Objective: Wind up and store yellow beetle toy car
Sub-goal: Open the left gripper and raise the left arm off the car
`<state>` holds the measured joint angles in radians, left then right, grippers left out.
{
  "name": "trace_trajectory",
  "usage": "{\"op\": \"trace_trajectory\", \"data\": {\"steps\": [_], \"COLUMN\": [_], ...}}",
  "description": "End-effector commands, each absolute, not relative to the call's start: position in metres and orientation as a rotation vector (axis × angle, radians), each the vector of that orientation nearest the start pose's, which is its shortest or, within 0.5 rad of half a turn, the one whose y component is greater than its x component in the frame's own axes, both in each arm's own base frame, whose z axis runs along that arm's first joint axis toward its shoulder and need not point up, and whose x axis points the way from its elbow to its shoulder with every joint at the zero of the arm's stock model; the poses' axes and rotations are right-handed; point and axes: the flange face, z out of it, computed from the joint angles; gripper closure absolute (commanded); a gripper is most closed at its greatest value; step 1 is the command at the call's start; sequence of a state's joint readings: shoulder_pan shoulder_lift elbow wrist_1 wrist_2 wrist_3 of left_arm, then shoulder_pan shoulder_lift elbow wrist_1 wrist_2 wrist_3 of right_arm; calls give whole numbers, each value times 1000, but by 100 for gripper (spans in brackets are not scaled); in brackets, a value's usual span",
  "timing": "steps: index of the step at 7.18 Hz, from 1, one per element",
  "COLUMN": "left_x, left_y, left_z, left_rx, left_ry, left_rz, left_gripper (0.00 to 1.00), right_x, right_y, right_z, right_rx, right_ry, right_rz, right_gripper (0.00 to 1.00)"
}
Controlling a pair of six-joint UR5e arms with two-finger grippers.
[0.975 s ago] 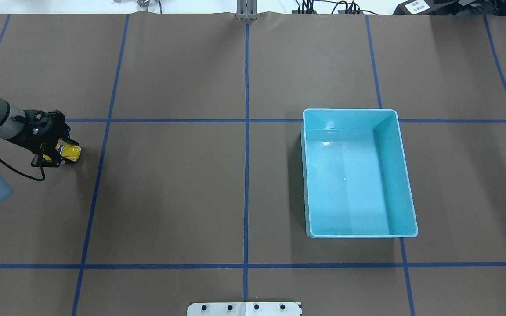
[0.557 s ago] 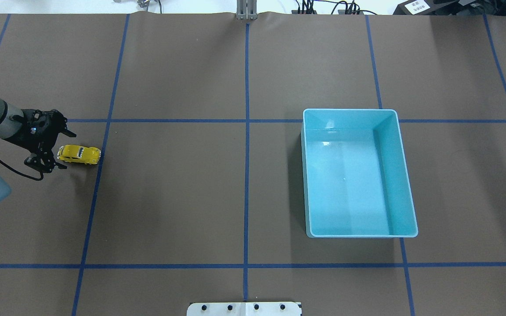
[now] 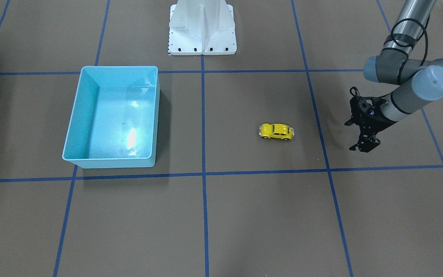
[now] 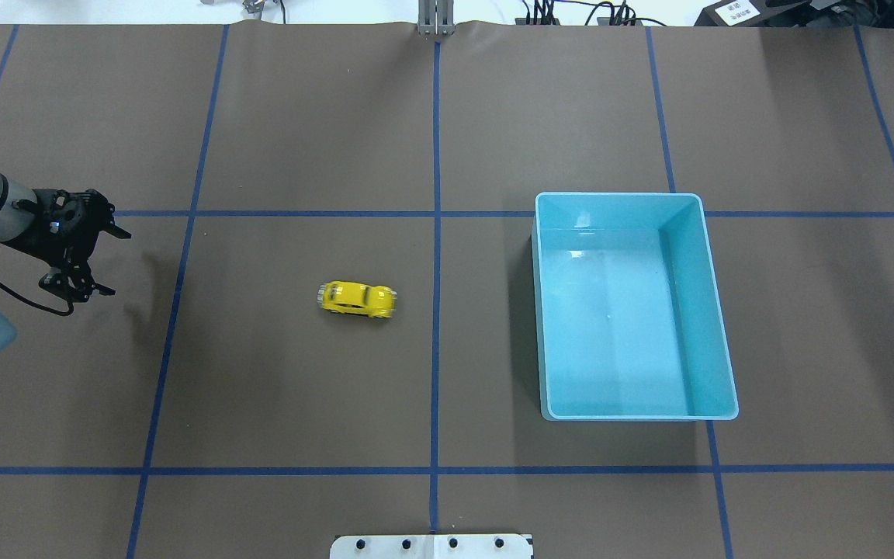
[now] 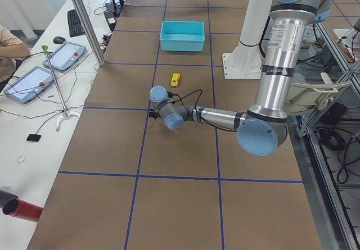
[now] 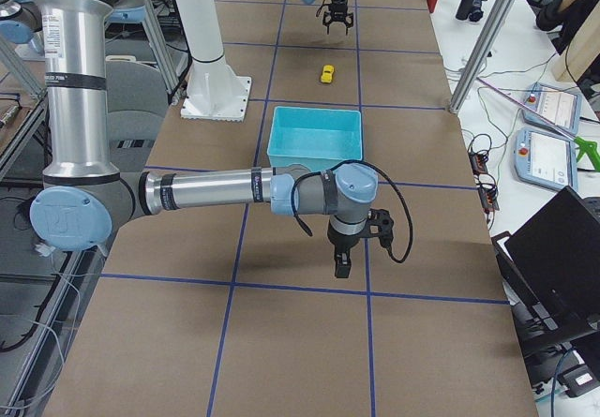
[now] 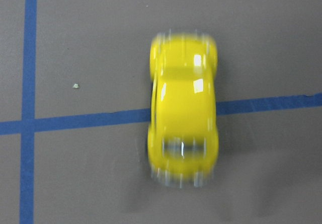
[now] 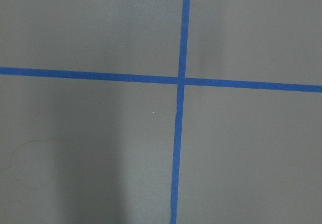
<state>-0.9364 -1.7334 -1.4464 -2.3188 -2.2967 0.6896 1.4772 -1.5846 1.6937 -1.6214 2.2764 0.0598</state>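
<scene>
The yellow beetle toy car [image 4: 358,300] stands on its wheels on the brown table, free of both grippers, left of the centre tape line and between my left gripper and the light blue bin [image 4: 715,310]. It also shows in the front view [image 3: 276,131]. In the left wrist view the car [image 7: 183,110] is motion-blurred and lies across a blue tape line. My left gripper [image 4: 115,262] is open and empty, far to the car's left at the table's left side. My right gripper [image 6: 342,267] is open and empty too.
The bin [image 3: 75,130] is empty and stands to the right of the centre line. Blue tape lines [image 4: 436,233] divide the table into squares. The robot's white base [image 3: 202,29] stands at the near edge. The right wrist view shows only a tape crossing [image 8: 180,80].
My left gripper opened and let go of the car. The car has rolled to the right across the table toward the bin. The left gripper has drawn back slightly to the left.
</scene>
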Motion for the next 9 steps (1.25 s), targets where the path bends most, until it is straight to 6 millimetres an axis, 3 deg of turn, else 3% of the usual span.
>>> {"op": "trace_trajectory", "data": {"steps": [1,2,4,5,6,7,8,9], "left_x": [256,227,180,149,115,84,61,57], "left_y": [-529,-544,-550,-560,-569,-571,-565,-560], "left_z": [555,555,543,546,549,535,515,507], "left_rx": [796,720,478,370,275,258,225,214], "left_ry": [748,750,778,784,789,784,790,828], "left_rz": [1402,1324,1052,871,648,474,363,352], "left_gripper": [0,0,0,0,0,0,0,0], "right_x": [19,17,17,16,9,8,5,-1], "right_y": [-492,-493,-494,-497,-507,-520,-538,-545], "right_z": [614,614,612,609,592,566,531,495], "right_rx": [0,-1,2,8,28,10,5,34], "right_ry": [-708,-708,-708,-709,-709,-708,-707,-710], "right_rz": [-61,-65,-65,-68,-83,-76,-74,-95], "right_gripper": [0,0,0,0,0,0,0,0]}}
